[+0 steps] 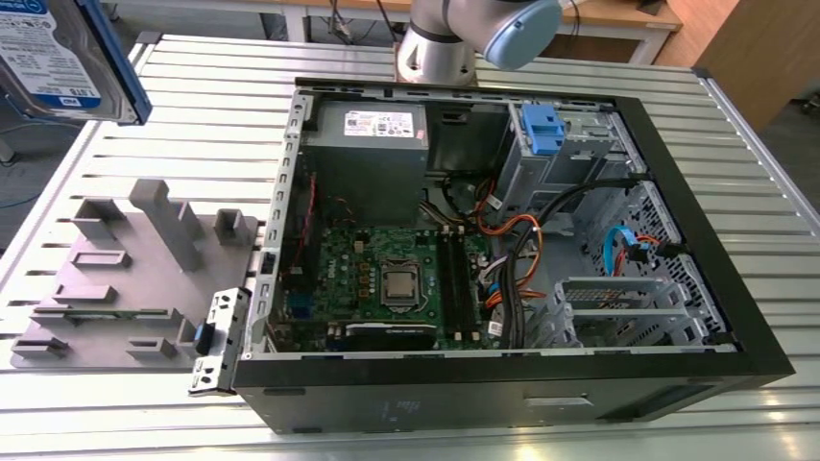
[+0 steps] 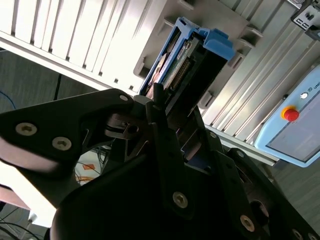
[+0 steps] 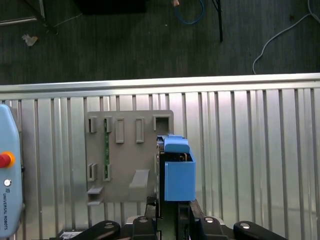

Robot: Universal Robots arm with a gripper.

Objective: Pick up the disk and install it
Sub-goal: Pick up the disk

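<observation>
Disk [image 3: 178, 175] clamped btwn gripper [image 3: 170, 212] jaws, in air over grey fixture [image 3: 125, 150].

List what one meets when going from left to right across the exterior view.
First the disk, raised at the upper edge → grey fixture plate on the table → then, inside the open computer case, the grey power supply → blue bracket.
</observation>
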